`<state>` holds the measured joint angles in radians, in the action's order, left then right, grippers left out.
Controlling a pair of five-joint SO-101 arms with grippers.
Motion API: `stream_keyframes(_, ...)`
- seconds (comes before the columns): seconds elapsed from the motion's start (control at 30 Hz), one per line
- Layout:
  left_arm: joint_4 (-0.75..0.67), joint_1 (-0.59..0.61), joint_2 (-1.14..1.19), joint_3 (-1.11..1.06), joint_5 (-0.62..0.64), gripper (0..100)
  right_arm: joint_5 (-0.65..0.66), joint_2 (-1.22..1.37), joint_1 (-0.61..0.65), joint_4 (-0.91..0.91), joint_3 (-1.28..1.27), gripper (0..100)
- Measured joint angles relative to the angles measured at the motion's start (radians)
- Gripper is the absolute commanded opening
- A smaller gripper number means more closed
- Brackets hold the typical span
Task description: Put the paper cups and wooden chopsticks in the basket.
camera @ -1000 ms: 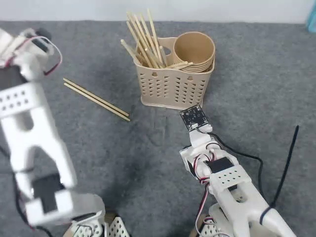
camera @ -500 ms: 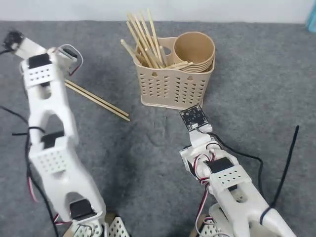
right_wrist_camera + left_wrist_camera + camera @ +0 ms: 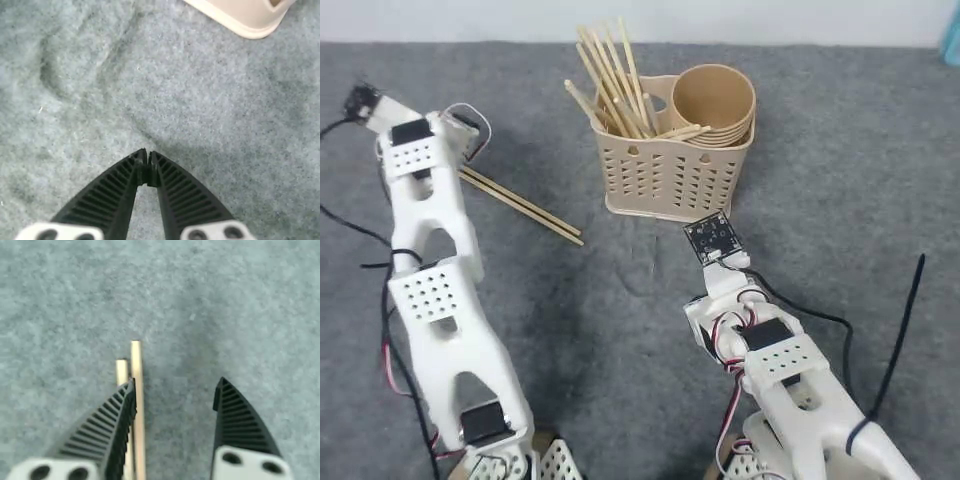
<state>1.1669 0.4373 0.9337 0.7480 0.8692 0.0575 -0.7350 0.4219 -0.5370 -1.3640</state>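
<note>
A beige perforated basket [image 3: 670,180] stands at the back middle of the grey carpet, holding stacked paper cups [image 3: 713,100] and several wooden chopsticks [image 3: 610,80]. Two loose chopsticks [image 3: 525,208] lie on the carpet left of the basket. The left arm [image 3: 420,190] hangs over their far left ends. In the left wrist view, my left gripper [image 3: 175,395] is open just above the carpet, with the chopstick ends [image 3: 135,390] beside one finger [image 3: 112,425]. My right gripper [image 3: 148,167] is shut and empty above bare carpet, just in front of the basket corner [image 3: 245,17].
The right arm [image 3: 760,340] rises from the front edge, its wrist board [image 3: 713,236] close to the basket's front wall. Cables [image 3: 895,350] trail at the right. Open carpet lies between the two arms.
The left arm has swung in from the left edge and lowered over the loose chopsticks' left ends. The right arm, basket and chopsticks have stayed put.
</note>
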Motion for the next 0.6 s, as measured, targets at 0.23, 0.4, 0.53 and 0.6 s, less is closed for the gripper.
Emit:
stream_keyframes(0.23,0.037,0.0,0.005,0.0,0.0,24,0.0,0.0,0.0,0.0,0.0,0.8)
stream_keyframes(0.4,0.003,0.0,0.005,-0.021,0.0,24,0.0,0.0,0.0,0.0,0.0,0.8)
stream_keyframes(0.53,-0.078,0.0,0.005,-0.043,0.0,24,0.0,0.0,0.0,0.0,0.0,0.8)
stream_keyframes(0.6,-0.095,0.0,0.005,-0.046,0.0,24,0.0,0.0,0.0,0.0,0.0,0.8)
